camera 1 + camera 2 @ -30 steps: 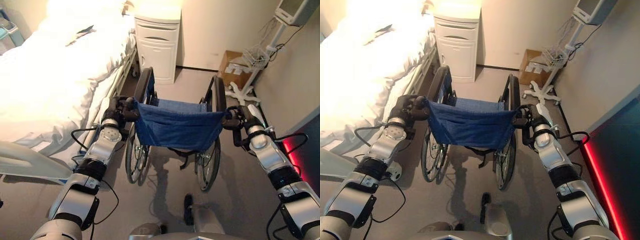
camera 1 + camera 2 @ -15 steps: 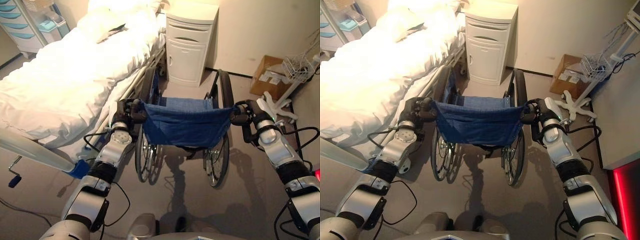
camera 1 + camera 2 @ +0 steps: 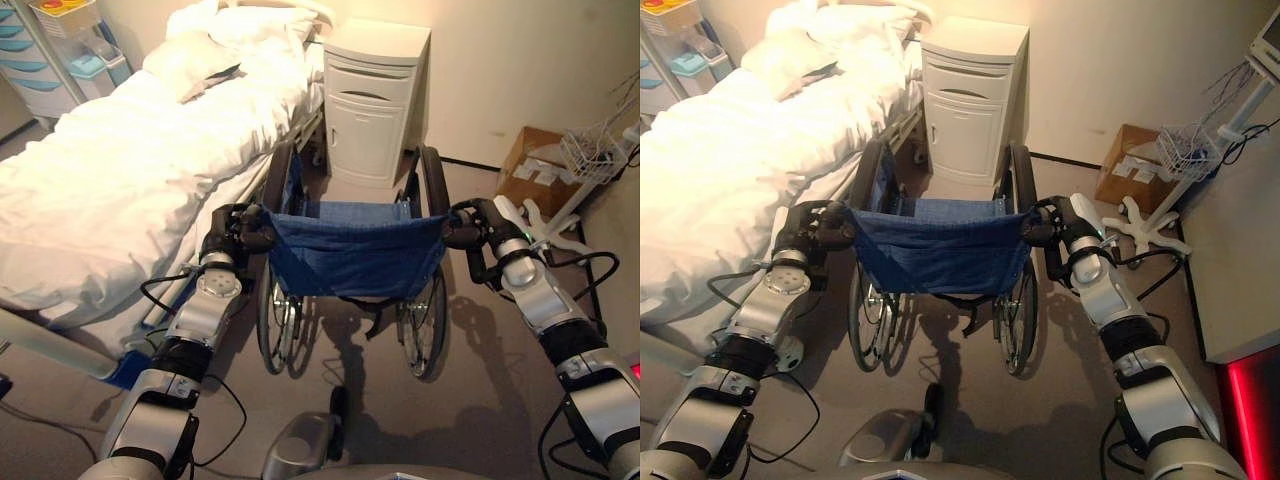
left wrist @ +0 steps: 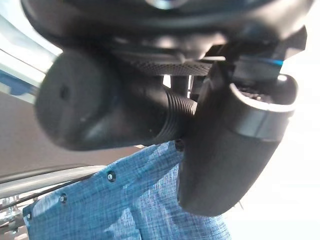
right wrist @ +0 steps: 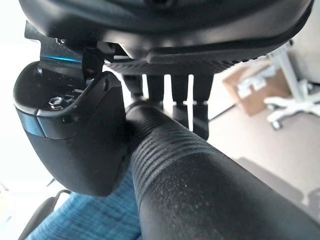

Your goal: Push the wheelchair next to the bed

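One bed (image 3: 110, 180) lies at my left under white bedding. My left hand (image 3: 228, 232) is curled round the left push handle (image 4: 125, 112) of the one wheelchair (image 3: 350, 250), which stands just beside the bed's side with its blue back toward me. One white cabinet (image 3: 372, 100) stands beyond it. My right hand (image 3: 478, 222) is wrapped round the right push handle (image 5: 200, 180). One cardboard box (image 3: 535, 170) and one white wheeled stand (image 3: 560, 205) sit at the right. I can read no writing. Since half a second ago my view has shifted; both grips are unchanged.
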Controlling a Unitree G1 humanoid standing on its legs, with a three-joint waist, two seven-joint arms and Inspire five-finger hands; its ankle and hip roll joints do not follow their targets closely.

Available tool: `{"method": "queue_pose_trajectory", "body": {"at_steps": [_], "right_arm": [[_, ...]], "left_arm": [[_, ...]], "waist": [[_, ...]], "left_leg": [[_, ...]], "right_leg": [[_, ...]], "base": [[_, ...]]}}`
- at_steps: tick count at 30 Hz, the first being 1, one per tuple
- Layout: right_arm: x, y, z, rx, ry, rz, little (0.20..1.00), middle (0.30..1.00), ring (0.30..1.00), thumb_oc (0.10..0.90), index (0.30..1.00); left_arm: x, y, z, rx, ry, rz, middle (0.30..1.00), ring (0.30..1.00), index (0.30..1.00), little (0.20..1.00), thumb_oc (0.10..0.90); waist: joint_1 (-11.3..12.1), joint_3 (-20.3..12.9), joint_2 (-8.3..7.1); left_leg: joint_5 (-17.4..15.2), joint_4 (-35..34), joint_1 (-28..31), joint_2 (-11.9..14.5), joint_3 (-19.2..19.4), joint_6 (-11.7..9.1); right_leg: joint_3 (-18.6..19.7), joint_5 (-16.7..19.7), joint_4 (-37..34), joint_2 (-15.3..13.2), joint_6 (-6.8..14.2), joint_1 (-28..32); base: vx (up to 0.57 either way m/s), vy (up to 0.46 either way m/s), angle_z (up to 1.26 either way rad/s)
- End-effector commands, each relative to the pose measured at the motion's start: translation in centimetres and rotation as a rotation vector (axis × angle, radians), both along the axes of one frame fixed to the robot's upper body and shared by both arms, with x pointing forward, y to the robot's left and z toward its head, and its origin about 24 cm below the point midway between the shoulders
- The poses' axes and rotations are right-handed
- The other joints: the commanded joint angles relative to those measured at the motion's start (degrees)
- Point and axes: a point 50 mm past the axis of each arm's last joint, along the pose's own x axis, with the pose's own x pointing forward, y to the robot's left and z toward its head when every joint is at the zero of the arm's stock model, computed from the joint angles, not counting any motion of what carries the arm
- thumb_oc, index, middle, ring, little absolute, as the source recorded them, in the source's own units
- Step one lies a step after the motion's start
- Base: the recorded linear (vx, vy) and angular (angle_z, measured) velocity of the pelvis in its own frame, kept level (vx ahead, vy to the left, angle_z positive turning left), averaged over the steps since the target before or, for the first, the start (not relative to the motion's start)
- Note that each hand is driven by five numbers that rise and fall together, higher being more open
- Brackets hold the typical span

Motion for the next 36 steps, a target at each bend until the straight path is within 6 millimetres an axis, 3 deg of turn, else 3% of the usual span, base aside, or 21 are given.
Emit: {"method": "queue_pose_trajectory", "body": {"at_steps": [1, 2, 3, 5, 9, 12, 15, 17, 19, 20, 21, 22, 23, 25, 26, 27, 29, 32, 36], "right_arm": [[-3.6, -2.1, -5.0, -0.074, 0.199, 0.022, 0.300, 0.300, 0.300, 0.400, 0.300], [-3.7, -2.1, -5.0, -0.073, 0.200, 0.021, 0.300, 0.300, 0.300, 0.400, 0.300], [-4.0, -2.1, -5.3, -0.070, 0.208, 0.026, 0.300, 0.300, 0.300, 0.400, 0.300], [-4.0, -1.6, -5.5, -0.070, 0.213, 0.034, 0.300, 0.300, 0.300, 0.400, 0.300], [-3.9, -1.5, -5.8, -0.047, 0.222, 0.015, 0.300, 0.300, 0.300, 0.400, 0.300], [-3.6, -1.6, -5.1, -0.029, 0.215, -0.014, 0.300, 0.300, 0.300, 0.400, 0.300], [-3.5, -1.7, -4.8, -0.014, 0.211, -0.023, 0.300, 0.300, 0.300, 0.400, 0.300], [-3.5, -1.7, -4.7, 0.002, 0.223, -0.029, 0.300, 0.300, 0.300, 0.400, 0.300], [-3.8, -2.3, -4.6, -0.002, 0.230, -0.043, 0.300, 0.300, 0.300, 0.400, 0.300], [-4.1, -2.9, -4.5, -0.013, 0.234, -0.048, 0.300, 0.300, 0.300, 0.400, 0.300], [-4.1, -2.9, -4.5, -0.013, 0.234, -0.049, 0.300, 0.300, 0.300, 0.400, 0.300], [-4.0, -3.2, -4.6, -0.010, 0.228, -0.062, 0.300, 0.300, 0.300, 0.400, 0.300], [-4.0, -3.2, -4.6, -0.011, 0.227, -0.061, 0.300, 0.300, 0.300, 0.400, 0.300], [-3.6, -2.9, -4.7, -0.020, 0.221, -0.047, 0.300, 0.300, 0.300, 0.400, 0.300], [-3.6, -2.8, -4.7, -0.021, 0.221, -0.047, 0.300, 0.300, 0.300, 0.400, 0.300], [-3.6, -2.2, -4.8, -0.036, 0.214, -0.043, 0.300, 0.300, 0.300, 0.400, 0.300], [-3.7, -2.0, -5.1, -0.027, 0.226, -0.042, 0.300, 0.300, 0.300, 0.400, 0.300], [-4.2, -1.9, -5.4, -0.030, 0.239, -0.043, 0.300, 0.300, 0.300, 0.400, 0.300], [-4.3, -2.0, -5.6, -0.030, 0.243, -0.051, 0.300, 0.300, 0.300, 0.400, 0.300]], "left_arm": [[-3.4, -0.7, -6.1, -0.076, 0.163, -0.128, 0.300, 0.300, 0.300, 0.300, 0.400], [-3.4, -0.7, -6.1, -0.073, 0.163, -0.130, 0.300, 0.300, 0.300, 0.300, 0.400], [-3.3, -0.5, -6.0, -0.071, 0.170, -0.127, 0.300, 0.300, 0.300, 0.300, 0.400], [-3.2, -0.5, -6.0, -0.071, 0.173, -0.123, 0.300, 0.300, 0.300, 0.300, 0.400], [-2.2, -1.0, -5.3, -0.066, 0.170, -0.152, 0.300, 0.300, 0.300, 0.300, 0.400], [-1.4, -2.4, -4.9, -0.073, 0.156, -0.179, 0.300, 0.300, 0.300, 0.300, 0.400], [-1.2, -3.0, -4.8, -0.087, 0.148, -0.172, 0.300, 0.300, 0.300, 0.300, 0.400], [-1.2, -3.9, -5.1, -0.094, 0.176, -0.196, 0.300, 0.300, 0.300, 0.300, 0.400], [-1.3, -4.5, -5.3, -0.100, 0.175, -0.191, 0.300, 0.300, 0.300, 0.300, 0.400], [-1.2, -5.0, -5.3, -0.113, 0.165, -0.189, 0.300, 0.300, 0.300, 0.300, 0.400], [-1.2, -5.0, -5.2, -0.113, 0.164, -0.189, 0.300, 0.300, 0.300, 0.300, 0.400], [-0.9, -5.7, -4.9, -0.115, 0.158, -0.204, 0.300, 0.300, 0.300, 0.300, 0.400], [-0.9, -5.7, -5.0, -0.115, 0.156, -0.204, 0.300, 0.300, 0.300, 0.300, 0.400], [-1.1, -5.7, -5.4, -0.124, 0.150, -0.190, 0.300, 0.300, 0.300, 0.300, 0.400], [-1.1, -5.7, -5.4, -0.124, 0.150, -0.190, 0.300, 0.300, 0.300, 0.300, 0.400], [-1.3, -5.5, -5.4, -0.127, 0.147, -0.184, 0.300, 0.300, 0.300, 0.300, 0.400], [-1.3, -5.5, -5.5, -0.129, 0.158, -0.175, 0.300, 0.300, 0.300, 0.300, 0.400], [-1.3, -4.6, -5.1, -0.110, 0.159, -0.169, 0.300, 0.300, 0.300, 0.300, 0.400], [-1.1, -3.8, -4.7, -0.098, 0.156, -0.166, 0.300, 0.300, 0.300, 0.300, 0.400]], "waist": [[0.8, 0.0, -1.99], [0.6, -0.2, -1.70], [-0.1, 0.1, -1.23], [-1.3, 1.3, -0.24], [-4.6, 4.3, -1.41], [-6.9, 4.2, -2.10], [-7.8, 3.3, -3.11], [-9.1, 2.3, -4.18], [-10.1, 1.9, -4.52], [-10.1, 2.5, -4.96], [-10.2, 2.5, -5.17], [-9.0, 4.3, -5.70], [-8.9, 4.6, -5.41], [-7.7, 5.9, -3.97], [-7.6, 6.1, -4.06], [-6.6, 6.2, -2.55], [-6.4, 4.9, -2.56], [-6.7, 2.5, -1.46], [-6.8, 0.4, -1.01]], "left_leg": [[-4.5, 4.7, -2.9, -0.4, -3.1, -5.7], [-4.6, 4.7, -2.7, -0.2, -3.4, -5.6], [-5.2, 5.2, -1.5, 0.2, -3.9, -5.6], [-6.0, 5.7, 0.7, 1.4, -4.8, -6.0], [-10.6, 7.2, 5.9, 0.8, -9.1, -6.1], [-13.6, 8.8, 6.9, 0.2, -12.7, -6.5], [-15.1, 11.2, 6.1, 0.1, -11.6, -6.8], [-17.4, 17.0, 5.9, 1.7, -10.4, -7.8], [-13.9, 23.2, 5.9, 5.2, -8.6, -10.2], [-10.5, 33.7, 1.7, 7.5, -7.4, -11.7], [-10.0, 34.4, 1.1, 7.4, -7.4, -11.7], [-8.1, 41.1, -6.2, 6.3, -7.2, -11.9], [-8.1, 40.7, -6.6, 6.4, -7.3, -11.9], [-5.4, 29.1, -5.8, 6.4, -8.1, -12.6], [-5.3, 28.8, -5.3, 6.3, -8.0, -12.6], [-2.2, 15.9, -4.6, 5.8, -9.1, -13.5], [-4.8, 12.0, -3.0, 4.2, -10.1, -12.4], [-4.4, 4.1, 2.6, 4.5, -10.9, -11.7], [-4.4, 0.3, 4.9, 4.2, -11.2, -11.1]], "right_leg": [[0.8, 14.7, 21.3, -10.9, 7.0, -5.5], [1.0, 15.8, 22.2, -10.9, 7.1, -6.7], [0.5, 17.4, 22.6, -12.8, 6.9, -10.1], [-0.2, 16.8, 19.8, -14.1, 5.9, -15.8], [2.2, 22.4, 6.5, -16.4, 6.5, -24.0], [6.1, 21.9, -3.9, -15.7, 6.9, -25.2], [6.6, 21.3, -5.0, -14.9, 7.1, -22.9], [7.0, 19.0, -0.7, -14.4, 6.3, -22.0], [5.9, 17.2, -0.8, -14.0, 4.3, -20.1], [4.6, 16.4, -2.3, -13.7, 2.4, -16.9], [4.6, 16.4, -2.5, -13.8, 2.3, -16.8], [5.0, 15.6, -3.7, -13.3, 1.1, -12.5], [4.9, 15.4, -3.8, -13.0, 1.1, -11.8], [6.1, 13.9, -5.0, -11.5, 1.2, -8.3], [6.2, 13.9, -5.1, -11.6, 1.2, -8.0], [6.9, 13.0, -6.1, -10.4, 1.9, -5.6], [6.7, 13.0, -6.8, -11.5, 2.6, -6.2], [4.3, 13.0, -5.6, -12.6, 3.9, -8.2], [4.3, 13.1, -5.9, -12.9, 4.6, -9.5]], "base": [[0.22, 0.070, -0.14], [0.23, 0.049, -0.10], [0.27, -0.022, 0.04], [0.25, -0.094, 0.27], [0.30, -0.247, 0.48], [0.30, -0.261, 0.59], [0.22, -0.202, 0.76], [0.24, -0.151, 0.67], [0.26, -0.133, 0.65], [0.18, -0.144, 0.41], [0.23, -0.179, 0.43], [0.12, -0.072, 0.14], [0.22, -0.017, 0.17], [0.23, 0.107, -0.17], [0.28, 0.205, -0.42], [0.25, 0.199, -0.33], [0.26, 0.212, -0.30], [0.17, 0.120, -0.42], [0.13, 0.045, -0.21]]}}
